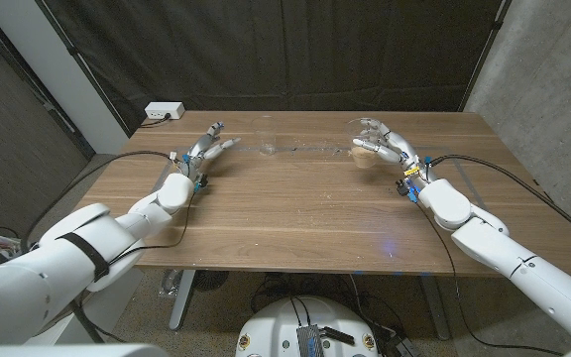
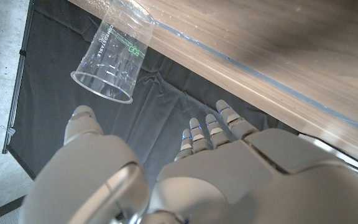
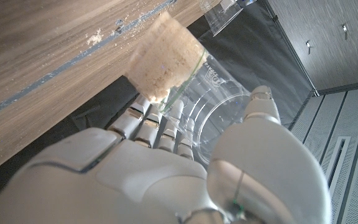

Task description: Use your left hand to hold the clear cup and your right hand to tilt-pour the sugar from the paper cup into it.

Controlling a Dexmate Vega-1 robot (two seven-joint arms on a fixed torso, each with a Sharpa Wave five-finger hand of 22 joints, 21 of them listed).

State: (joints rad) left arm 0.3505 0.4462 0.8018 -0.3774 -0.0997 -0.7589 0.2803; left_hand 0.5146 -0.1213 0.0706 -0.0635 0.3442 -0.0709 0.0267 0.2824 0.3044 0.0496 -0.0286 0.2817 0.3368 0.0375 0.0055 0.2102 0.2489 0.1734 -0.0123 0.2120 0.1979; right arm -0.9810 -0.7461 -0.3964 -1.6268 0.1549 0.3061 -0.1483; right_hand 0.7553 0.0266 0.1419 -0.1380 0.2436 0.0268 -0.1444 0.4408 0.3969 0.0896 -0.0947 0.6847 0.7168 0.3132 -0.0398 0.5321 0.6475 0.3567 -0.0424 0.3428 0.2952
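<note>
Wooden bench (image 1: 295,208) before a dark curtain (image 1: 295,50), white power strip (image 1: 164,111) at the far left corner, concrete wall (image 1: 553,79) to the right. Thin blue tape line (image 2: 241,65) along the far part of the bench, scattered sugar grains (image 3: 95,38) beside it.

Left robot hand (image 1: 209,149) near the far edge, fingers (image 2: 207,127) spread and holding nothing, palm side facing the empty clear cup (image 1: 269,142). Empty clear cup upright on the bench, just beside the left robot hand but apart from it, printed lettering and a green logo on its wall in the left wrist view.

Right robot hand (image 1: 387,149) wrapped round a second clear cup (image 3: 210,106), thumb on one side and fingers on the other. Pale brown sugar (image 3: 166,62) heaped in the lower end of that held cup, close to the bench surface; contact with the bench not discernible. No paper cup recognisable: sugar container transparent in the right wrist view.

Both cups well apart along the far edge, tape line running between them. Black cables (image 1: 484,169) across the bench by each wrist.
</note>
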